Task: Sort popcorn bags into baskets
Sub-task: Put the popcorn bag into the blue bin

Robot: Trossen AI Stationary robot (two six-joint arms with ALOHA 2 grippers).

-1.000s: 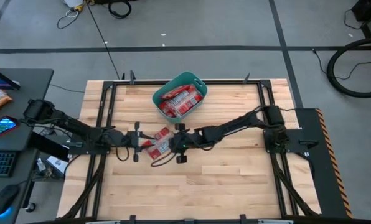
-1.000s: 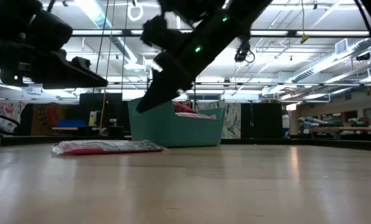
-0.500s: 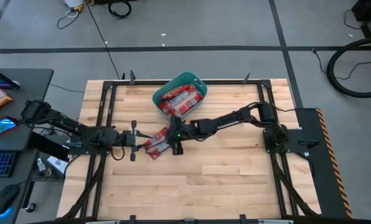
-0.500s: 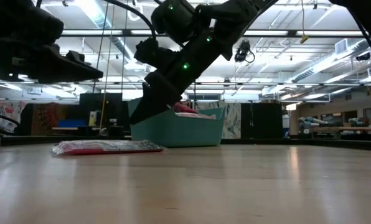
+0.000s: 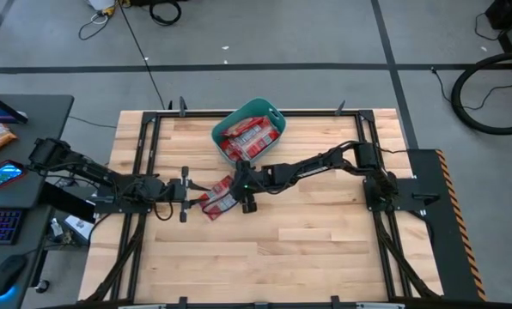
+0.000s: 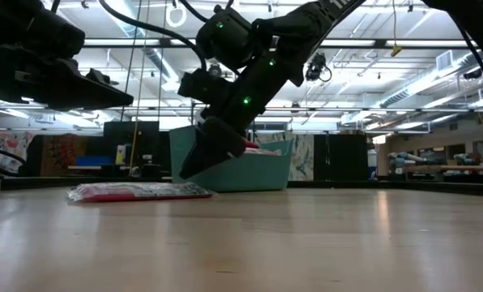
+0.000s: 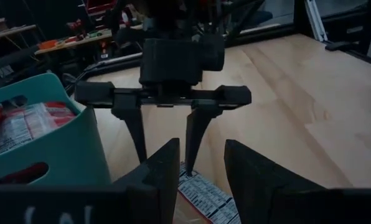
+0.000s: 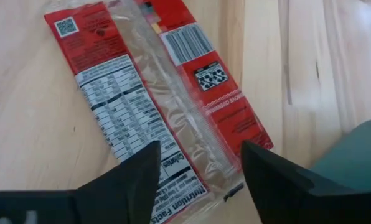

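High view: the right gripper [image 5: 246,190] hangs over the popcorn bag [image 5: 216,196] lying flat near the table [image 5: 325,257] centre, just short of the teal basket [image 5: 271,112] at the far edge. That tub already has several red bags in it. The left gripper [image 5: 184,194] sits just beside the bag on its other side.

Low view: the right gripper's tips [image 6: 194,165] are a bit above the wood, the bag flat to the left of them.

Left wrist view: the left fingers [image 7: 164,168] are partly parted w/ nothing between, and the right jaws facing them are spread.

Right wrist view: the right fingers [image 8: 129,174] stand wide, empty, bag's back side between them, not touched.

Judgement: the step is the pick. Best to drop straight down, straddle the bag's narrow width, pinch at the crinkled seam so a flat packet lifts, and clear the tub rim before release.
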